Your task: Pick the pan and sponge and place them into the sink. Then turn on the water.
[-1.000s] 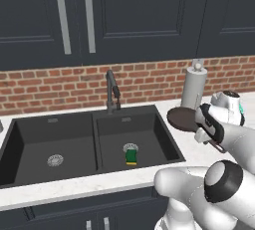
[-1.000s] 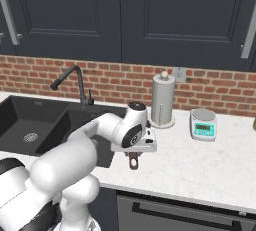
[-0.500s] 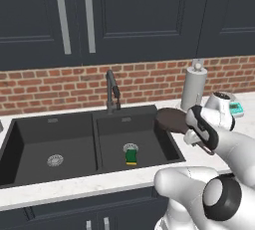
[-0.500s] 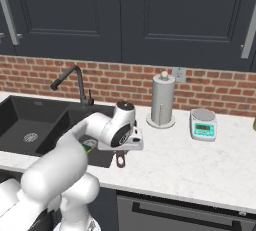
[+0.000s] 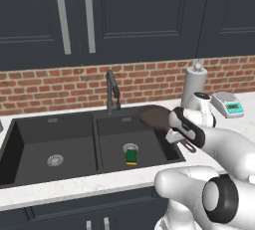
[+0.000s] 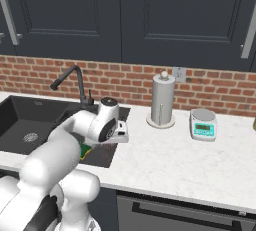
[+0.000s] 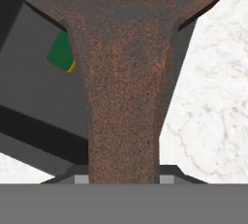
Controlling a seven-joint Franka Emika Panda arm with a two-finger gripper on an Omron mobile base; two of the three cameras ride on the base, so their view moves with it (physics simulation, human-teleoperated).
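The pan (image 5: 153,116) hangs in the air at the right basin's right rim, its round body over the basin and its handle (image 7: 125,116) running back into the pincer (image 5: 175,137), which is clamped on that handle. In the hand view the handle runs up the middle and widens into the pan, with a green-and-yellow corner of the sponge (image 7: 62,54) beside it. The sponge (image 5: 131,155) already lies on the floor of the right basin of the sink (image 5: 74,167), near the drain. No water comes from the faucet (image 5: 113,90).

The step in hand looks like carrying the pan into the sink. Next it needs lowering into the basin, probably the right one, though how much of it clears the rim is hard to judge from here. Then the pincer should let go and move to the faucet. On the worktop (image 6: 185,162) to the right stand a paper towel roll (image 6: 163,99) and a scale (image 6: 203,123).
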